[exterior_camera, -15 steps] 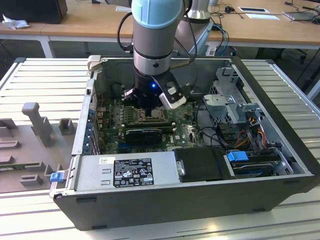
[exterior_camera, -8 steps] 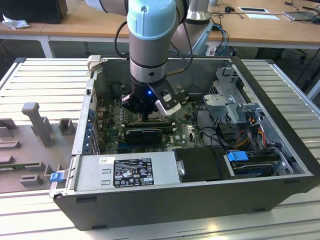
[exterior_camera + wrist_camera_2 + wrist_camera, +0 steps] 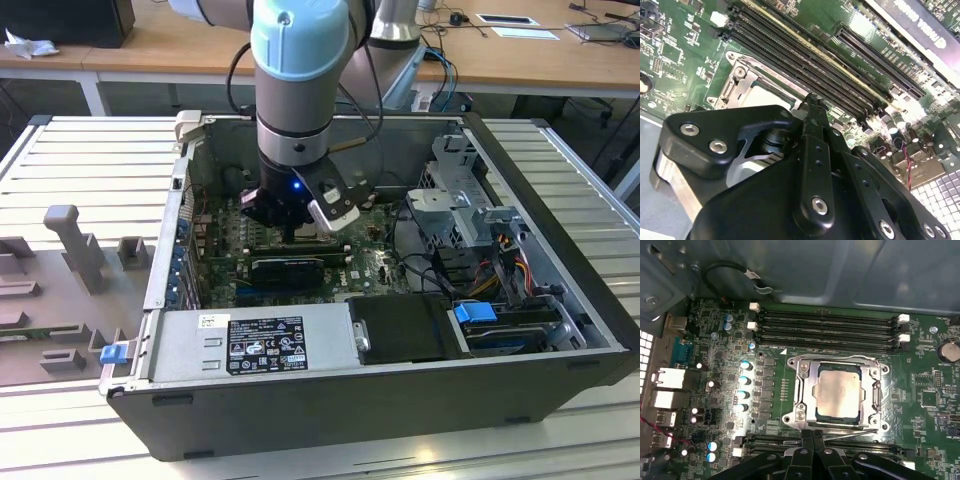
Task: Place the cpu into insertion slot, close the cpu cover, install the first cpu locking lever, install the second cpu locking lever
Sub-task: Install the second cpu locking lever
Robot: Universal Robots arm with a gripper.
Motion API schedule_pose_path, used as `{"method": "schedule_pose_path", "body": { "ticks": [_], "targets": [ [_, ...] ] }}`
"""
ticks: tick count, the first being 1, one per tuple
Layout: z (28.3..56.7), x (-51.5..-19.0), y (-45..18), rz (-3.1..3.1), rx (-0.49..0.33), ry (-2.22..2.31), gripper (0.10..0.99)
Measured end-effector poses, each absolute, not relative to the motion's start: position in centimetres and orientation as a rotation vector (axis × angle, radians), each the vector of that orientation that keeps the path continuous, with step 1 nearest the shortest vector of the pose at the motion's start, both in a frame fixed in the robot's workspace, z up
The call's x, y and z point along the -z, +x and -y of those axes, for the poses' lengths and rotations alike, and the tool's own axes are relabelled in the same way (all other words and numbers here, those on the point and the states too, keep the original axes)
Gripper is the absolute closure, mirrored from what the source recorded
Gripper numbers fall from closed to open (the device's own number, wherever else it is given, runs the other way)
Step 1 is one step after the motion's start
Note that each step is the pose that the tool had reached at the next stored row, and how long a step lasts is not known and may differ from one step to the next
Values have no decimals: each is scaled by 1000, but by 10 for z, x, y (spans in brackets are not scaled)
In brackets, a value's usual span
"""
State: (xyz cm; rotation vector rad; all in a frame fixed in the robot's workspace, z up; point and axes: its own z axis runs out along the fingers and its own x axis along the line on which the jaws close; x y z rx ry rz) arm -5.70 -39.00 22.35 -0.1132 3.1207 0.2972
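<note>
We see the cpu [image 3: 838, 392] seated in the insertion slot [image 3: 875, 390], with the cpu cover [image 3: 807, 385] closed flat around it. Our hand [image 3: 813, 436] hovers at the socket's edge, fingers pressed together, holding nothing.

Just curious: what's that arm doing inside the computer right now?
Black gripper shut, at socket edge. Pale silvery square cpu seated in insertion slot, silvery metal cpu cover down around it. Nothing in the way.

Bright even room light, glare on the cpu cover [image 3: 840, 392], dark blurred arm parts close up
</note>
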Motion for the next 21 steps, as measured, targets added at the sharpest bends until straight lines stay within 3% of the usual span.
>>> {"method": "schedule_pose_path", "body": {
  "ticks": [21],
  "targets": [
    [397,-200,-74,-3096,-443,-113,980]
  ]
}}
